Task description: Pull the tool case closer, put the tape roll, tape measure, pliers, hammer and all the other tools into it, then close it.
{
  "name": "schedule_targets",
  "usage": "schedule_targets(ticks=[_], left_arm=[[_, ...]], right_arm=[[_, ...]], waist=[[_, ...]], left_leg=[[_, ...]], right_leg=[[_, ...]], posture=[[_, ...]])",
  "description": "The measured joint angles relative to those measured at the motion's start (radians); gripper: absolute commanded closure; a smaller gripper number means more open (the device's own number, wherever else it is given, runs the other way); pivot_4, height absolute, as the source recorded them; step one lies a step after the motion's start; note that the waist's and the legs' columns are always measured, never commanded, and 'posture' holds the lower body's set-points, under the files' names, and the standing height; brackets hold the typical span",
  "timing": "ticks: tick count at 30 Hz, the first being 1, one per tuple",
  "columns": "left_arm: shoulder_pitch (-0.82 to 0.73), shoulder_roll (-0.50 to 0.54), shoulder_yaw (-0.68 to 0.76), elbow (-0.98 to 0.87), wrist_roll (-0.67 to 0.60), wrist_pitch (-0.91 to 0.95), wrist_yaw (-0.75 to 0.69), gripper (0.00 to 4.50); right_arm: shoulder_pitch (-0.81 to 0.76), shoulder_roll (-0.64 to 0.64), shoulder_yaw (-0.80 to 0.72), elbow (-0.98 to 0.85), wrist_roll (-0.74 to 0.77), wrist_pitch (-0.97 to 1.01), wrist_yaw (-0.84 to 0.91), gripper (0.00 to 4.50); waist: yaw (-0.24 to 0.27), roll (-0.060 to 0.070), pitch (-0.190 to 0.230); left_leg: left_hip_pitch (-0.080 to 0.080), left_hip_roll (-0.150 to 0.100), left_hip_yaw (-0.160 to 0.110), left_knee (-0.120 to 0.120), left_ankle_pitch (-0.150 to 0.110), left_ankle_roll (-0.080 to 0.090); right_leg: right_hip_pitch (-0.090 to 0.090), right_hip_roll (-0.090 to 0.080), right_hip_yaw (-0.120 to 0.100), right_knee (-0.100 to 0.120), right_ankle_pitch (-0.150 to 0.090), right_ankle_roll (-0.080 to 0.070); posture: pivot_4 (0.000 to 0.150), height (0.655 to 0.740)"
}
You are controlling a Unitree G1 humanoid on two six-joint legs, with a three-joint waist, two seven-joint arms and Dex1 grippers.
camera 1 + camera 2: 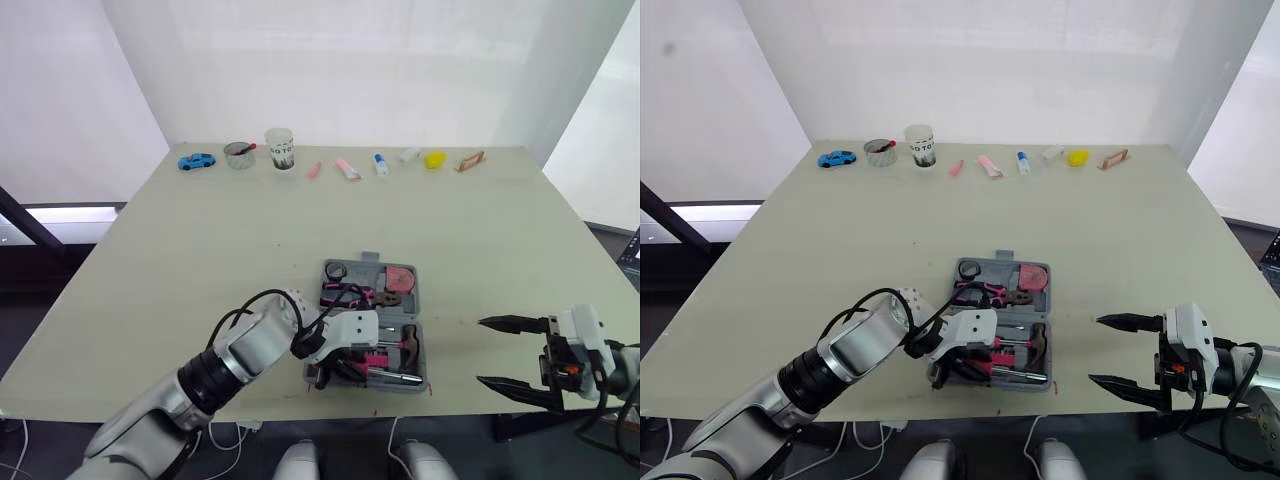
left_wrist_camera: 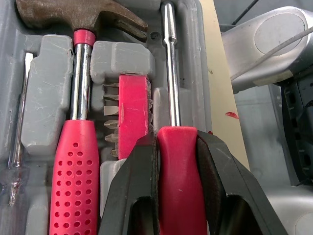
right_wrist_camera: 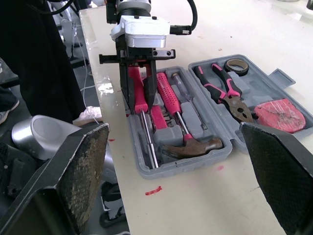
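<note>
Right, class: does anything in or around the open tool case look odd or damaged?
The hammer has a brown, rusty-looking head, unlike its shiny shaft. Small red marks dot the table beside the case. Nothing else stands out.

A: cam setup?
B: Head stereo pr: high, looks fwd+down over whole table [image 1: 200,250], tool case [image 1: 370,262] mid-dist.
A: wrists?
B: L wrist: v close, straight along red driver [image 2: 177,171] + hammer [image 2: 80,147] inside case. R wrist: low at table edge, near, faces across open case. All 4 share case.
</note>
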Motion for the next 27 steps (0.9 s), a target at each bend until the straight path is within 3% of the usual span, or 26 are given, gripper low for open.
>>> schedule_targets(ticks=[3,11,18,21,26,27], left_arm=[[0.02,-0.009,-0.008,-0.007,-0.001,-0.032,-0.007,0.97],[0.02,0.019,0.052,0.002,-0.011,-0.071,-0.011,0.97],[0.01,0.025,0.223,0.057,-0.131,-0.173,-0.054,0.97],[0.023,0.02,0.28,0.094,-0.169,-0.244,-0.07,1.82],[0.099,-0.003,0.321,0.185,-0.198,-0.431,-0.117,4.33],[0.111,-0.012,0.325,0.2,-0.201,-0.469,-0.128,4.46]], right_arm=[[0.004,0.003,0.0,-0.001,0.0,0.0,-0.011,0.0],[0.005,0.003,0.0,-0.004,0.001,0.0,-0.016,0.0],[0.005,0.005,0.0,-0.007,0.002,0.001,-0.025,0.0],[0.005,0.01,0.0,-0.01,0.002,0.001,-0.03,0.0],[0.004,0.015,0.002,-0.011,0.004,0.001,-0.038,0.0],[0.003,0.015,0.003,-0.011,0.004,0.001,-0.038,0.0]], waist=[[0.004,0.0,0.0],[0.015,0.0,0.0],[0.015,0.0,0.0],[0.015,0.0,0.0],[0.015,0.0,0.0],[0.016,0.0,0.0]], left_leg=[[0.0,0.0,0.0,0.001,0.0,0.0],[0.0,0.0,-0.001,0.004,0.0,0.0],[-0.001,0.0,-0.001,0.002,0.0,0.0],[0.0,0.0,-0.001,0.002,0.0,0.0],[0.0,0.0,0.0,0.002,0.0,0.0],[0.0,0.0,0.0,0.002,0.0,0.0]], right_leg=[[0.0,0.0,0.0,0.0,0.0,0.0],[0.001,0.001,0.001,0.002,0.0,0.001],[0.001,0.001,0.001,0.001,0.001,-0.001],[0.001,0.001,0.001,0.001,0.001,-0.001],[0.001,0.001,0.001,0.001,0.001,-0.001],[0.001,0.001,0.001,0.001,0.002,-0.002]], posture=[[0.15,0.74],[0.15,0.74],[0.15,0.74],[0.15,0.74],[0.15,0.74],[0.15,0.74]])
